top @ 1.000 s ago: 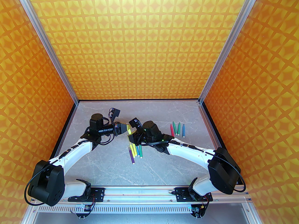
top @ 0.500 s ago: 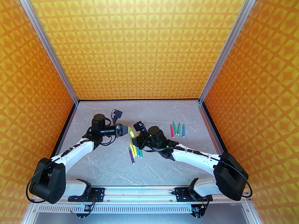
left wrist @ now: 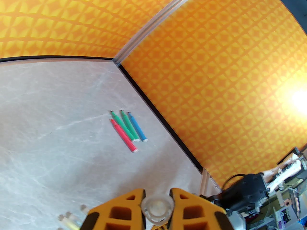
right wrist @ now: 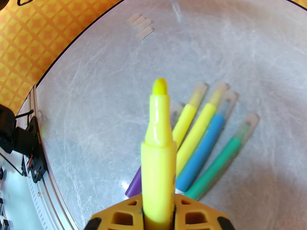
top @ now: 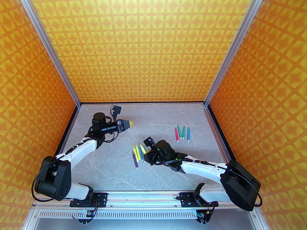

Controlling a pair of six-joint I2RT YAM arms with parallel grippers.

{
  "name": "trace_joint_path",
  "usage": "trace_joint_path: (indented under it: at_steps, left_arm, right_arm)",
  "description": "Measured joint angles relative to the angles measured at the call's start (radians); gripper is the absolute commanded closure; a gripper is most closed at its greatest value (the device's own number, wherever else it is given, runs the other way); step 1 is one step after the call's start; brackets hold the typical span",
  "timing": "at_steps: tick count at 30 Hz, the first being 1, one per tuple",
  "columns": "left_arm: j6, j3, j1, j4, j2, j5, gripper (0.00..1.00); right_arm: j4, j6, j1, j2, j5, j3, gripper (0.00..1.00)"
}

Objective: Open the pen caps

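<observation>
Where left gripper (left wrist: pixel 157 196) pinches, cap (left wrist: pixel 157 207) sits between

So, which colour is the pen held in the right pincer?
The pen is yellow; the right wrist view shows it best.

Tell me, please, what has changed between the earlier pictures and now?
The two arms pulled apart. The left jaws, shut on the clear cap, drew back toward the far left. The right jaws, shut on the now uncapped yellow pen, swung nearer, over the capped pens. The capped pens and the four uncapped pens on the right stayed put.
</observation>
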Motion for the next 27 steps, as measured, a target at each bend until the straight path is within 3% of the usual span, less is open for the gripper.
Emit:
trace_joint_path:
  at_steps: [6, 14, 27]
  left_arm:
    - [0.17, 0.108, 0.0, -0.34, -0.002, -0.232, 1.0]
    - [0.309, 0.129, 0.0, -0.663, 0.005, -0.537, 1.0]
    - [0.386, 0.179, 0.008, -0.837, 0.185, -0.798, 1.0]
  right_arm:
    - [-0.133, -0.008, -0.021, 0.0, 0.187, 0.073, 1.0]
    - [-0.285, -0.011, -0.15, 0.119, 0.367, 0.272, 1.0]
    - [-0.404, -0.003, -0.308, 0.331, 0.456, 0.426, 1.0]
